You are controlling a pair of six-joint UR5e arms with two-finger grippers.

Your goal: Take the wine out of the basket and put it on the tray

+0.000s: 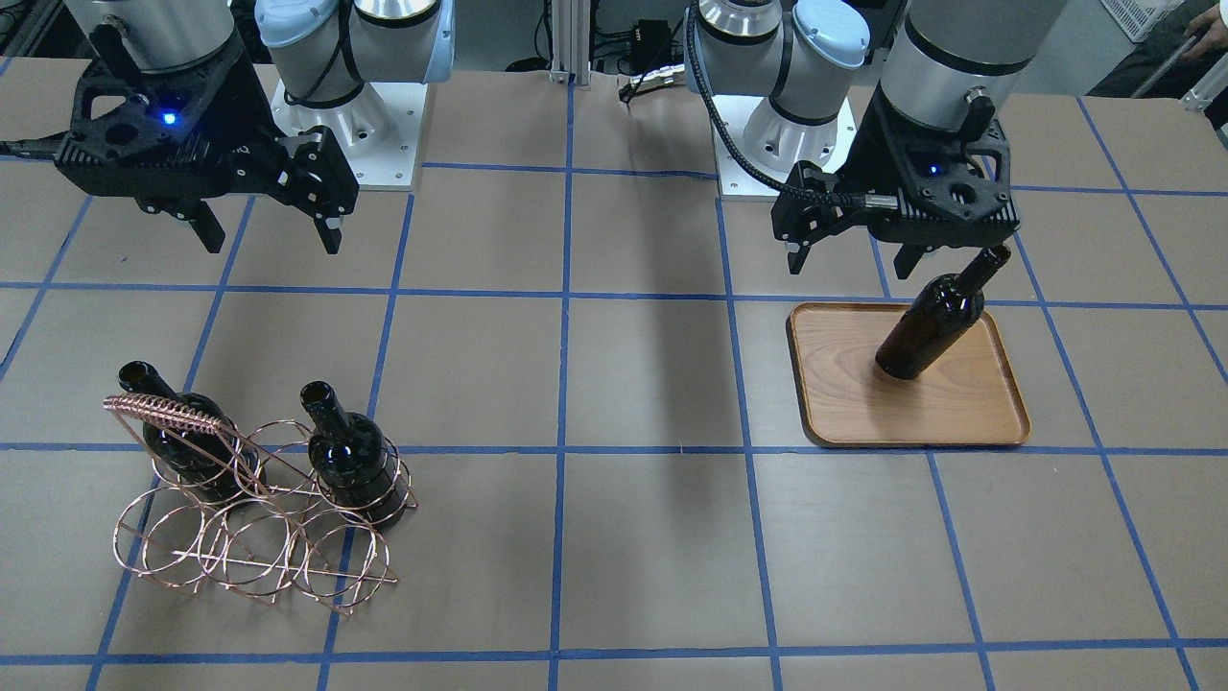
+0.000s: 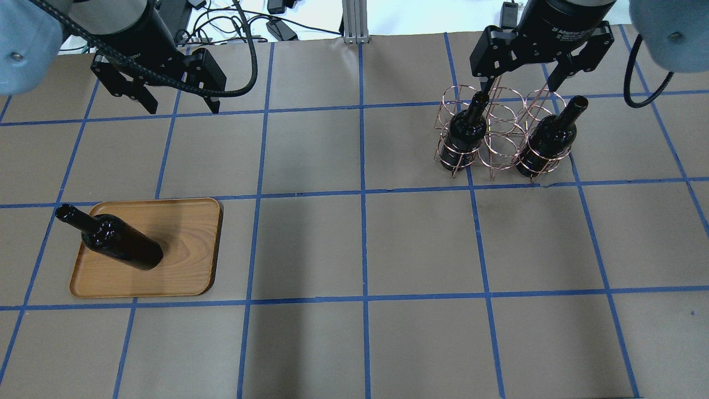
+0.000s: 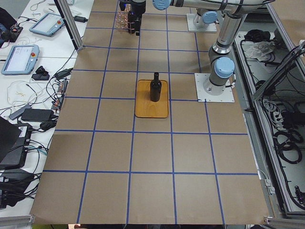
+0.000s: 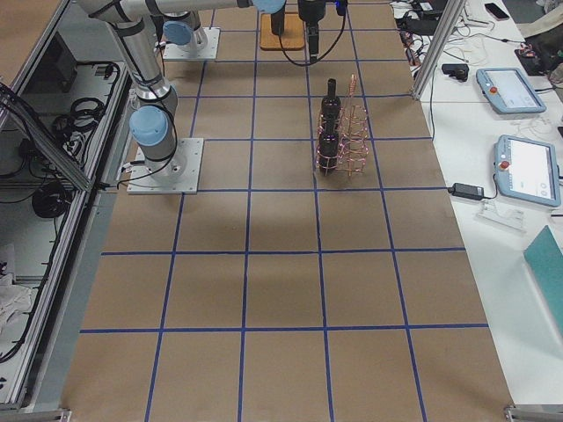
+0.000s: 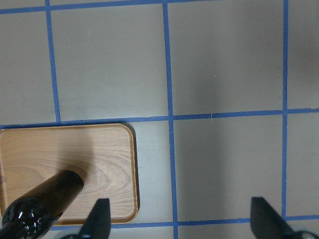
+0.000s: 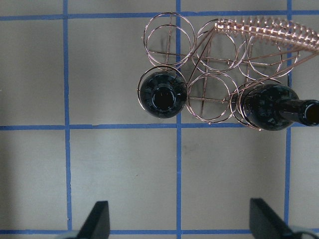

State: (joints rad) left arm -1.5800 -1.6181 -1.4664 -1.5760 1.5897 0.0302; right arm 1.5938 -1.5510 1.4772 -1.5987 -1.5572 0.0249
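Observation:
One wine bottle [image 2: 113,244] stands upright on the wooden tray [image 2: 183,244], also in the front view [image 1: 935,321] and the left wrist view [image 5: 45,204]. My left gripper [image 2: 160,94] hangs open and empty above and behind the tray [image 1: 959,403], clear of the bottle. The copper wire basket [image 2: 501,138] holds two more bottles [image 2: 465,133] [image 2: 548,138] in its near rings. My right gripper [image 2: 519,84] is open and empty, high above the basket [image 6: 219,64]. In the right wrist view the bottles [image 6: 162,94] [image 6: 271,107] lie ahead of the fingertips.
The brown table is marked with a blue tape grid [image 2: 363,194]. The arm bases [image 1: 350,134] [image 1: 787,134] stand at the robot's edge. Side benches carry tablets [image 4: 528,167] and cables. The basket's coiled handle [image 1: 168,413] rises over its rings.

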